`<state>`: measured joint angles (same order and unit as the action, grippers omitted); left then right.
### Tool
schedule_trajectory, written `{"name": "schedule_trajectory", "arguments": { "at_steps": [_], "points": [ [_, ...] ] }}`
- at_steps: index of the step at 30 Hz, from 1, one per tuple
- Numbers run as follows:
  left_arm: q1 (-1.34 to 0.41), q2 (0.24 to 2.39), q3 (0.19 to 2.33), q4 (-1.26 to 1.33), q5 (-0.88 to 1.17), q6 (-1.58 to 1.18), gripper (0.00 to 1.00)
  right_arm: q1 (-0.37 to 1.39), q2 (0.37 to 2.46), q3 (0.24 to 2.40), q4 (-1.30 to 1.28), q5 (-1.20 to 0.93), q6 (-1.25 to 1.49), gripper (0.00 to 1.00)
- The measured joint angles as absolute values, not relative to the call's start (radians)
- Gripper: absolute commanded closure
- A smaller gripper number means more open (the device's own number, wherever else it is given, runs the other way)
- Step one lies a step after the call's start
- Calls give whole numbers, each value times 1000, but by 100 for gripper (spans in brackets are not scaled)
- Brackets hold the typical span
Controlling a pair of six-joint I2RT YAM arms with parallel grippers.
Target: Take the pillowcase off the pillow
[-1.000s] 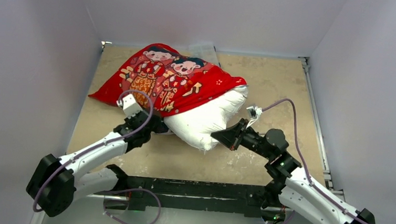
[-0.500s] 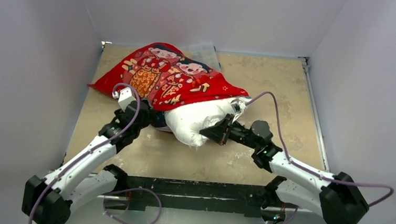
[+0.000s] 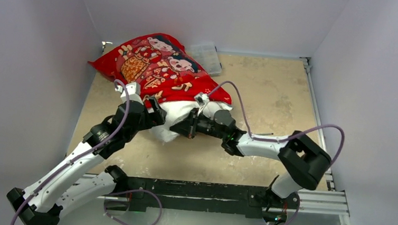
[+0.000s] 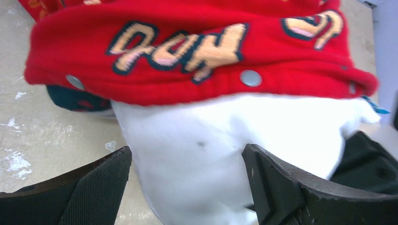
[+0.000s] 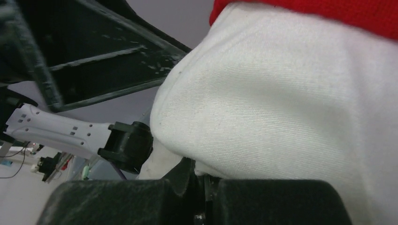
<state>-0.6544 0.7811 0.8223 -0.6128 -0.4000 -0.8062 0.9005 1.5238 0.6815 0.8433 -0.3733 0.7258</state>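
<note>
The red pillowcase (image 3: 152, 67) with its cartoon children lies bunched at the back left and covers most of the white pillow (image 3: 171, 122), whose near end sticks out. In the left wrist view its snap-buttoned hem (image 4: 250, 78) runs across above the bare pillow (image 4: 202, 136). My left gripper (image 3: 154, 113) (image 4: 185, 161) is open, its jaws standing on either side of that white end. From the right, my right gripper (image 3: 186, 128) (image 5: 204, 180) is shut on a pinch of the pillow's (image 5: 291, 108) fabric.
A clear plastic box (image 3: 206, 56) lies at the back behind the pillowcase. White walls close in the tan table (image 3: 272, 91) on three sides. A metal rail (image 3: 316, 110) runs down the right edge. The right arm (image 3: 268, 146) stretches across the middle.
My left gripper has opened and moved forward. The right arm has reached far to the left, and the pillow and pillowcase have shifted towards the back left.
</note>
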Motion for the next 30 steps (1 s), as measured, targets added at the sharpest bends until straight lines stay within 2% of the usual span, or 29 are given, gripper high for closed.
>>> {"name": "schedule_trajectory", "arguments": {
  "at_steps": [2, 4, 5, 7, 9, 13, 18, 24, 27, 30],
  "points": [
    [-655, 764, 832, -631, -389, -799, 11, 920, 1576, 721, 836, -356, 728, 71],
    [-655, 763, 844, -639, -371, -796, 11, 932, 1604, 743, 816, -348, 732, 43],
    [-655, 764, 847, -640, -361, -793, 11, 936, 1605, 746, 804, -345, 733, 33],
    [-656, 767, 847, -643, -345, -792, 11, 942, 1586, 748, 765, -331, 732, 17],
    [-656, 773, 847, -653, -337, -791, 11, 944, 1532, 749, 687, -288, 725, 8],
    [-656, 792, 853, -661, -324, -789, 11, 944, 1430, 773, 516, -177, 724, 1],
    [-676, 884, 876, -650, -310, -786, 11, 941, 1309, 820, 250, 15, 734, 1],
    [-727, 942, 915, -651, -315, -774, 11, 929, 1181, 849, 50, 161, 748, 1],
    [-756, 959, 937, -638, -325, -773, 11, 865, 1148, 863, 20, 199, 746, 1],
    [-788, 973, 939, -630, -332, -774, 11, 704, 1124, 846, 63, 163, 720, 1]
  ]
}}
